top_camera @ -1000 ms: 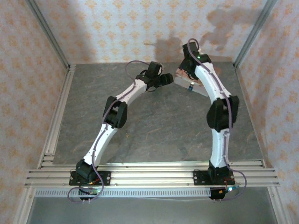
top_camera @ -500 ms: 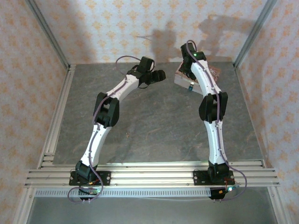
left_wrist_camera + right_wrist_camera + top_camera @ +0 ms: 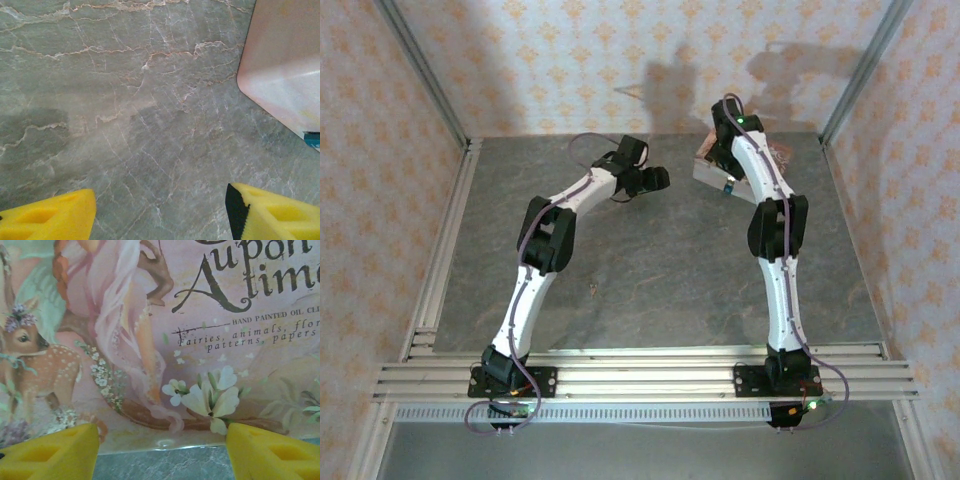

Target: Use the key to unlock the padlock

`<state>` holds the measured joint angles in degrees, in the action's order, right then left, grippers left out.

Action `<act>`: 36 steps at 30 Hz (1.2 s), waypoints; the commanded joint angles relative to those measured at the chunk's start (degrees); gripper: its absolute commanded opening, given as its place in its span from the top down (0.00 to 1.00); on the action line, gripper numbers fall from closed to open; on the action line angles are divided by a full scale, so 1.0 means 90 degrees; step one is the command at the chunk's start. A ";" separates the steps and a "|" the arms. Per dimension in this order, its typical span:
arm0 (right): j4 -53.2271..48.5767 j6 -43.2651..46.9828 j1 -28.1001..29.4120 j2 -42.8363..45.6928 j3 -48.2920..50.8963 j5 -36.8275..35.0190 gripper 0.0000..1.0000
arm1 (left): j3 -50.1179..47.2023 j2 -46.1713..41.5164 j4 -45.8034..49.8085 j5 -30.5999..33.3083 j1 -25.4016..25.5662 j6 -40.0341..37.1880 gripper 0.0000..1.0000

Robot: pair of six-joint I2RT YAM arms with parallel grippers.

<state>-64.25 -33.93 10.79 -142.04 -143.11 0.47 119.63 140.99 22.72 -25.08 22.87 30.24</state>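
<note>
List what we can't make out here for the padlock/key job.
- padlock: in top external it is a blue dot at the near edge of the box, too small to tell the shackle state. In left wrist it is cut off by the right edge.
- key: in top external it is possibly the dark speck on the table, too small to confirm.
- right gripper: in top external it is hidden under its own wrist.

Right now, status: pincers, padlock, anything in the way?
Left pincer open, over table. Right pincer open, above box lid. Padlock at box edge, ungripped. No obstacle seen.
</note>
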 commanded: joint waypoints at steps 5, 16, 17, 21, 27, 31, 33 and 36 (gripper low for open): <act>-0.0097 -0.0197 -0.0050 -0.0165 0.0464 0.0469 0.45 | -0.0502 -0.0727 -0.0324 -0.0026 -0.0085 -0.0245 0.30; 0.0771 -0.0134 0.0215 0.0680 0.2493 0.0987 0.68 | -0.1013 -0.1050 -0.0405 -0.0014 -0.0188 -0.0313 0.30; 0.0755 -0.0107 0.0245 0.0720 0.2545 0.1009 0.69 | -0.1040 -0.1064 -0.0414 -0.0015 -0.0197 -0.0313 0.30; 0.0742 0.0067 0.0438 0.0964 0.2850 0.1090 0.70 | -0.1123 -0.1124 -0.0444 -0.0016 -0.0206 -0.0322 0.30; 0.0909 0.0219 0.0659 0.1570 0.3649 0.1276 0.72 | -0.1168 -0.1201 -0.0426 -0.0006 -0.0227 -0.0323 0.30; 0.1059 0.0335 0.0840 0.2057 0.4321 0.1314 0.73 | -0.1227 -0.1294 -0.0425 0.0013 -0.0261 -0.0323 0.30; 0.1089 0.0403 0.0984 0.2315 0.4668 0.1280 0.74 | -0.1261 -0.1351 -0.0425 0.0021 -0.0276 -0.0332 0.30; 0.1175 0.0450 0.1252 0.2759 0.5290 0.1193 0.74 | -0.1281 -0.1422 -0.0406 0.0013 -0.0295 -0.0377 0.30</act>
<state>-47.00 -31.11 19.40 -117.71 -101.30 8.86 108.90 131.72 19.70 -25.10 20.97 28.36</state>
